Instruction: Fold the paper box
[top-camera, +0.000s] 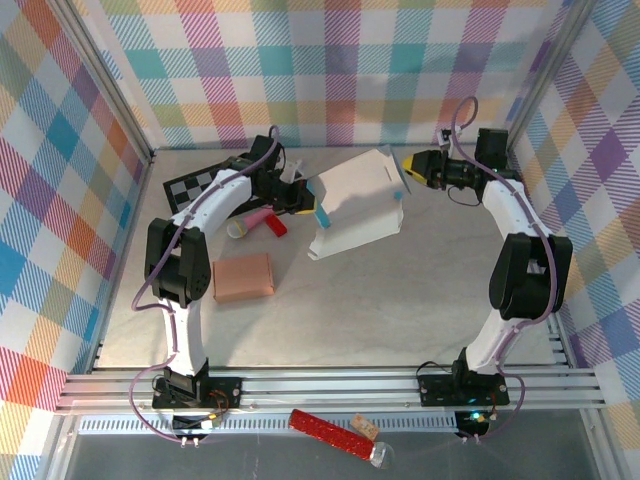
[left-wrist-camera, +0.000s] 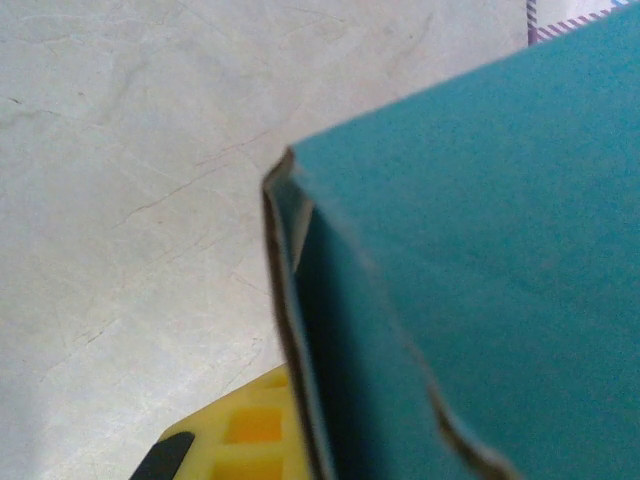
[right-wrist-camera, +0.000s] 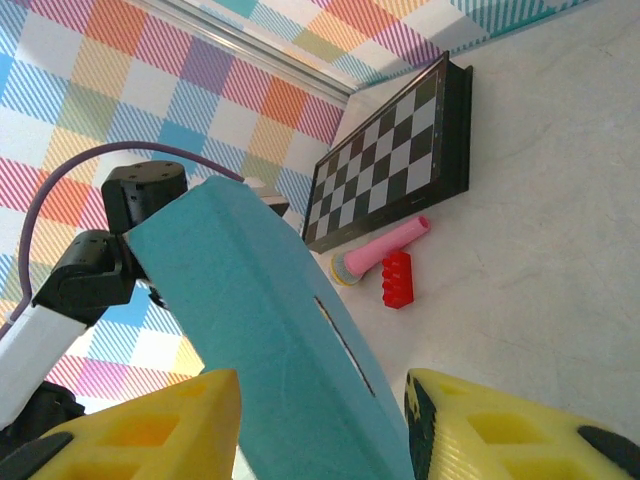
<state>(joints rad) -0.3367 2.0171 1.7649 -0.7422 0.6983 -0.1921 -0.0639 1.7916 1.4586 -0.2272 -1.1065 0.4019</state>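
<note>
The paper box (top-camera: 358, 205), teal outside and white inside, stands partly opened at the middle back of the table. My left gripper (top-camera: 305, 200) is at its left edge. In the left wrist view one yellow finger (left-wrist-camera: 240, 430) presses against the teal cardboard edge (left-wrist-camera: 300, 300), and the panel hides the other finger. My right gripper (top-camera: 408, 168) is at the box's upper right flap. In the right wrist view that gripper (right-wrist-camera: 322, 400) is open, and the teal panel (right-wrist-camera: 260, 310) with a slot passes between its wide-apart fingers.
A chessboard (top-camera: 200, 183) lies at the back left. A pink toy microphone (top-camera: 250, 222) and a red brick (top-camera: 275, 226) lie just in front of it, close to the left arm. A salmon block (top-camera: 243, 277) sits further forward on the left.
</note>
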